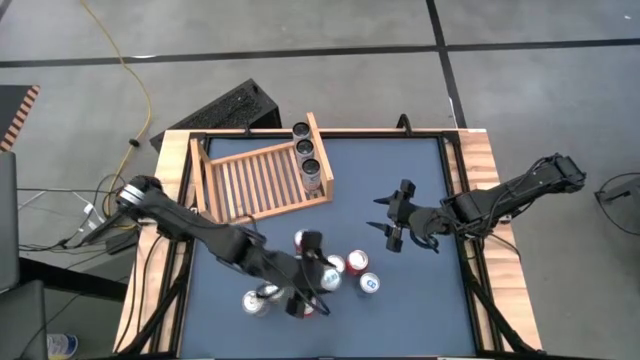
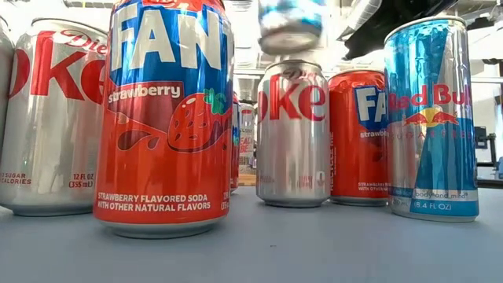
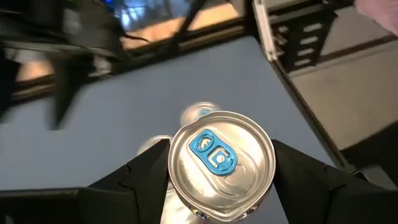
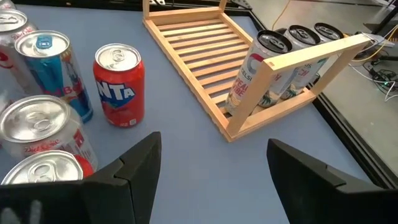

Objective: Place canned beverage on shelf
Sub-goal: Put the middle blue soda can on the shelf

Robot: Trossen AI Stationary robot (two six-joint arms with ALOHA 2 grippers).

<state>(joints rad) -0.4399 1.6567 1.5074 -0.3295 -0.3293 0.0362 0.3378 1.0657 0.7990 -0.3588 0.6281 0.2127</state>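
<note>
Even, diffuse overhead lighting was recorded; only soft shadows were noted on the table [image 1: 420, 320]. In the left wrist view, the can [image 3: 222, 165] between the left gripper [image 3: 221, 186] fingers was rendered sharp, with mild glare on its lid, while everything beyond the gripper was smeared by motion blur. In the low view, a can [image 2: 289, 23] overhead was blurred, and the room behind was overexposed. The shelf [image 4: 205, 56] ahead of the right gripper [image 4: 211, 180] was imaged crisply.

Shelf [image 1: 262, 180] slats mostly bare — three cans [image 1: 307, 160] crowd one end.
</note>
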